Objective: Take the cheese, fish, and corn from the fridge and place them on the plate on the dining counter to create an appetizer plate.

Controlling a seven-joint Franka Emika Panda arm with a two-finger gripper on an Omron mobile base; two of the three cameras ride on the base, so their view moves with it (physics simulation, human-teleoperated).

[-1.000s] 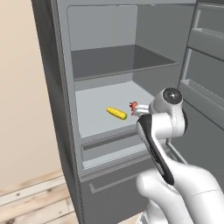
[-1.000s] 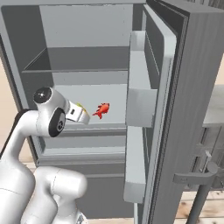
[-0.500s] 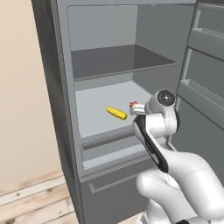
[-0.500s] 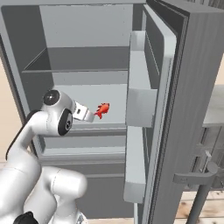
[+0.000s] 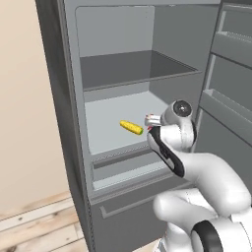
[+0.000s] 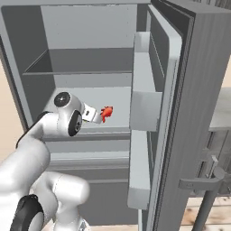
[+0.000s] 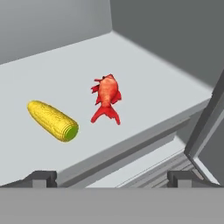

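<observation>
The white arm's two-finger gripper [image 7: 112, 178], jaws spread wide and empty, had pushed closer to the tall grey fridge [image 5: 64, 123] shelf, where the small red-orange fish [image 7: 106, 99] and yellow corn cob [image 7: 53, 120] lay near each other, neither yet grasped.
</observation>
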